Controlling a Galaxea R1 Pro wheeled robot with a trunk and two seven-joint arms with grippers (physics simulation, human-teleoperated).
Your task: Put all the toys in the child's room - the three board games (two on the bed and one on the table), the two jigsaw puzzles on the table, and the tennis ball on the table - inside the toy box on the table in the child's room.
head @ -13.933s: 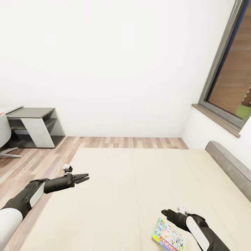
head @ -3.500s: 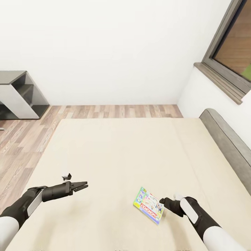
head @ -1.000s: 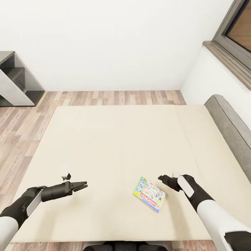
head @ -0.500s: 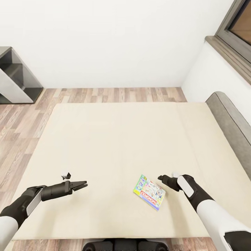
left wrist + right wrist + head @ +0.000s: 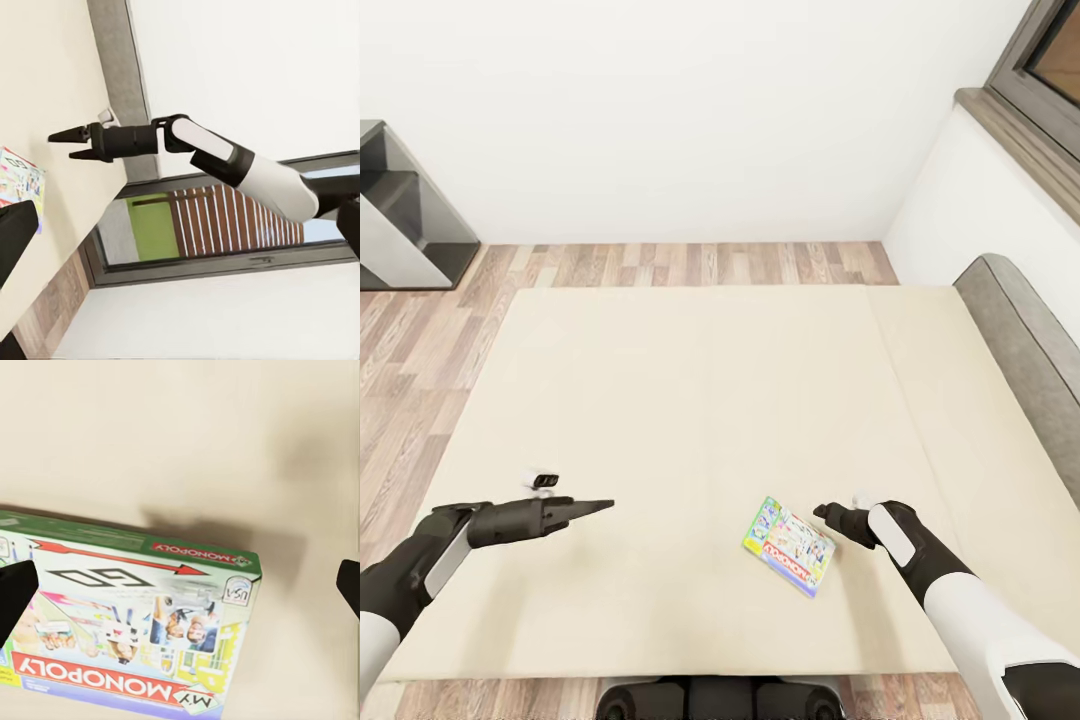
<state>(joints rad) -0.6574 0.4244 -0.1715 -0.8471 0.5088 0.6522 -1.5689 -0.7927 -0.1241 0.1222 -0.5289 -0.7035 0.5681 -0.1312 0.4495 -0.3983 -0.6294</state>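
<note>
One of the board games [image 5: 788,546], a green-edged Monopoly box, lies flat on the beige mattress of the bed [image 5: 690,400] near its front edge. My right gripper [image 5: 822,513] hovers just right of the box, open, with nothing between its fingers. In the right wrist view the box [image 5: 127,637] lies below the spread fingers [image 5: 16,594]. My left gripper [image 5: 603,506] hangs over the mattress's left part, well apart from the box, and is open and empty. The left wrist view looks across at the right gripper [image 5: 66,145] and a corner of the box [image 5: 19,180].
The grey headboard [image 5: 1025,340] runs along the bed's right side under a dark-framed window sill [image 5: 1020,130]. A dark-grey cabinet unit [image 5: 405,220] stands at the far left on the wood-plank floor [image 5: 690,262]. My base [image 5: 720,700] is against the bed's front edge.
The camera has tilted down, so more of the bed's front shows. My left wrist has rolled, its fingers now seen edge-on. The right gripper stays beside the box.
</note>
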